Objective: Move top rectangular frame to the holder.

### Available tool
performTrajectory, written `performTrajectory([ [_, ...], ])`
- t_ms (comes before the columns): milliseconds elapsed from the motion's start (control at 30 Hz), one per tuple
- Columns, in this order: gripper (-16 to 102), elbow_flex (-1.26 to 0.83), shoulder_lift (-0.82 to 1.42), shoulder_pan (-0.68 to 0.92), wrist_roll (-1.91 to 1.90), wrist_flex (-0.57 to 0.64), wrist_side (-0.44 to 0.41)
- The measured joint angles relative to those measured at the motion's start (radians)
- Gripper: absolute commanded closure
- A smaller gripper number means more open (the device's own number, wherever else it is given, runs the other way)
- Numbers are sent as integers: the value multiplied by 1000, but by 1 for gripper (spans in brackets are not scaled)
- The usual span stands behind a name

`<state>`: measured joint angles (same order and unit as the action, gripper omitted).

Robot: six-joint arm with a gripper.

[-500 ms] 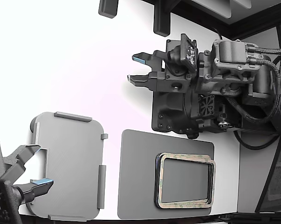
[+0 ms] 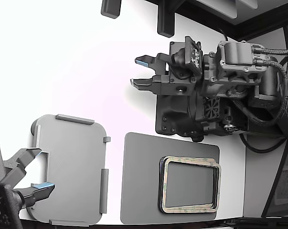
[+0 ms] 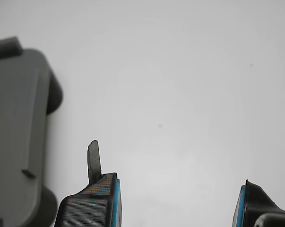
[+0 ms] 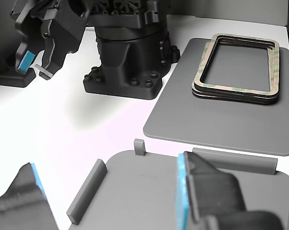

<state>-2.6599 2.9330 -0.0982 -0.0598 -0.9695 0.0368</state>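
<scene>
Gripper [image 2: 138,71] is released, jaws wide apart, nothing between them. In the wrist view the gripper [image 3: 175,198] shows blue pads on both fingers and a thin grey blade sticking out of one fingertip, with bare white table [image 3: 180,85] under it. It hangs above the table, well apart from both parts.

Top rectangular frame [image 2: 165,183] is on a small stack of similar frames, the lower ones dark-edged. The stack lies flat on the dark grey mat [image 2: 139,181], at the corner towards the exterior view's lower right. Tan mottled border, mat visible through the open centre; same frame in the other view [image 4: 235,91].

Holder [image 2: 72,167] sits just beside the mat on the exterior view's left, not touching it, with nothing lying on it. One side of it shows in the wrist view [image 3: 14,132].

Second gripper [image 2: 42,169] is above the holder's outer edge, also open.
</scene>
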Motion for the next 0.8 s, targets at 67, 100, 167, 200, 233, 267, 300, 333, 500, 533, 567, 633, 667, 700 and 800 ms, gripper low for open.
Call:
performTrajectory([
  [67, -14, 0, 0, 0, 2, 0, 3],
  [100, -14, 0, 0, 0, 9, 0, 11],
  [167, -14, 0, 0, 0, 11, 0, 12],
  [200, -14, 0, 0, 0, 3, 0, 8],
  [233, -14, 11, -6, 0, 0, 0, 0],
  [267, -14, 28, -20, 0, 0, 0, -2],
  [300, -14, 46, -37, 0, -2, 2, -2],
  [333, -14, 66, -57, 0, -2, 5, -2],
  [500, -14, 178, -169, 14, 63, 6, 31],
  [533, -14, 202, -192, 25, 91, 6, 40],
  [567, -14, 230, -222, 38, 120, 6, 48],
  [633, -14, 293, -287, 72, 167, -15, 44],
  [667, -14, 324, -322, 98, 186, -32, 26],
  [700, -14, 357, -351, 126, 201, -52, 8],
  [800, -14, 459, -442, 216, 249, -109, -17],
])
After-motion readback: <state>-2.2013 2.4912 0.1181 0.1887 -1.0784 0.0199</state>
